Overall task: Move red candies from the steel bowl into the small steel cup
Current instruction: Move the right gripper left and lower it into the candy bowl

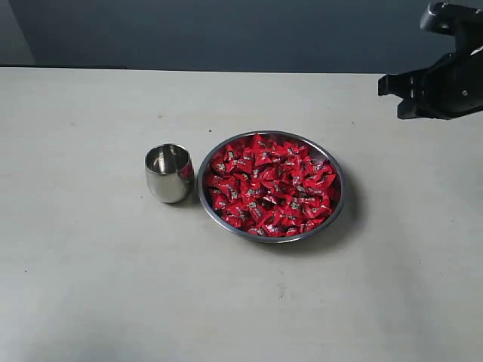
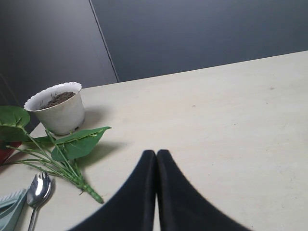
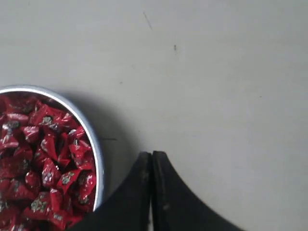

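Exterior view: bowl [image 1: 272, 240] sits mid-table [image 1: 90, 286], heaped with candies [image 1: 270, 185]; cup [image 1: 169, 173] stands upright just beside the bowl's left rim, and I can't tell if they touch. No red shows inside the cup, so I judge nothing is transferred yet. Right gripper [image 1: 392, 96] hangs high at the far right, well apart from the bowl and holding nothing. The left arm is not in this view. Left wrist view: left gripper [image 2: 156, 154] has its jaws pressed together, empty, over bare table. It looks at a white pot [image 2: 57, 113] of soil, a leafy sprig [image 2: 72, 144] and a spoon [image 2: 38, 190]; none of the task things are in sight here, so this arm looks parked. Right wrist view: right gripper [image 3: 152, 156] is also closed on nothing, over bare table, with the bowl rim and candies just to one side of it. My read: we're at the very start, on the approach for the first pick. Next move, as I see it: open the right jaws, shift over the pile, drop down and pinch one candy. The wrappers look slick and crinkled, so aim at a candy body on top of the heap, not a wrapper tail. Then lift clear of the rim and carry across the bowl to the cup; its mouth is narrow, so centre the release.
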You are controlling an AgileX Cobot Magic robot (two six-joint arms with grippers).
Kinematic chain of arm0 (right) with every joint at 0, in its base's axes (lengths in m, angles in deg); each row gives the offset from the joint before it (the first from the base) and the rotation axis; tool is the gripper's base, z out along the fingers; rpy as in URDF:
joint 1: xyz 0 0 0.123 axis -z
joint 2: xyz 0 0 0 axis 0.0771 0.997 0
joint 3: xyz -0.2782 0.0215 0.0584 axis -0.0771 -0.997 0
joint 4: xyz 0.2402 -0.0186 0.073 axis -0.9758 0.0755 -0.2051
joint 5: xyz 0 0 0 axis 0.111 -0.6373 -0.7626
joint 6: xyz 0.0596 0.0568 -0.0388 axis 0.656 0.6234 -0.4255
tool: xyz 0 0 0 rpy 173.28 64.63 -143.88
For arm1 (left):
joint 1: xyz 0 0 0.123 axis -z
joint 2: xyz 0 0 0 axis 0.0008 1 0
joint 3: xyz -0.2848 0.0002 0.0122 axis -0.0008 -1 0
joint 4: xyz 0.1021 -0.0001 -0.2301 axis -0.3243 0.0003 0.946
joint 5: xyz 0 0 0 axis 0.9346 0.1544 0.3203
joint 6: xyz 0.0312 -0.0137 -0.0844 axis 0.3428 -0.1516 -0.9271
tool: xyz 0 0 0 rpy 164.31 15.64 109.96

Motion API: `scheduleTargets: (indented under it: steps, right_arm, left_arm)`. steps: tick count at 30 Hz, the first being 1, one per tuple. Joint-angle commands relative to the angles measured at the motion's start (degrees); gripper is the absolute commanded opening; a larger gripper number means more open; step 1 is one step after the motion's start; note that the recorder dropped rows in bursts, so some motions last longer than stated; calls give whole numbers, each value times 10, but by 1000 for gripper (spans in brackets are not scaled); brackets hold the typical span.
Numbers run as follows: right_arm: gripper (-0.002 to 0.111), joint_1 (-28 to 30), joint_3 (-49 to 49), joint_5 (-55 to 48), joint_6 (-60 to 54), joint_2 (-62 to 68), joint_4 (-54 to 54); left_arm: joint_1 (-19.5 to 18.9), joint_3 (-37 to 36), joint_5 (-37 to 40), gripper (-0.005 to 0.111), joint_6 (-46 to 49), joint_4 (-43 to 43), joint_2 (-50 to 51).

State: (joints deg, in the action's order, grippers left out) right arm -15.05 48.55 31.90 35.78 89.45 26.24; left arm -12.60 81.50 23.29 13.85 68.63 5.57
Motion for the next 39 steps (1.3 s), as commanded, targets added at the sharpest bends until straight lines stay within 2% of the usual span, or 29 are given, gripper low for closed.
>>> scheduleTargets:
  steps: [1, 7, 11, 15, 19, 21, 31, 39]
  right_arm:
    - [0, -44, 3, -25, -88, 1, -12]
    - [0, -123, 3, -49, -101, 13, -12]
    - [1, -169, 29, -107, -105, 55, -2]
    - [14, -214, 85, -146, -105, 102, 8]
    - [34, -237, 145, -190, -105, 153, 8]
    - [38, -246, 176, -207, -105, 174, 9]
    - [38, -290, 286, -242, -70, 262, 75]
    - [38, -290, 301, -246, -54, 297, 111]
  left_arm:
    - [2, -1, -8, 0, -2, -3, -2]
    - [2, -1, -8, 0, -2, -3, -2]
    - [2, -1, -8, 0, -2, -3, -2]
    - [2, -1, -8, 0, -2, -3, -2]
    - [2, -1, -8, 0, -2, -3, -2]
    - [2, -1, -8, 0, -2, -3, -2]
    - [2, -1, -8, 0, -2, -3, -2]
    - [2, -1, -8, 0, -2, -3, -2]
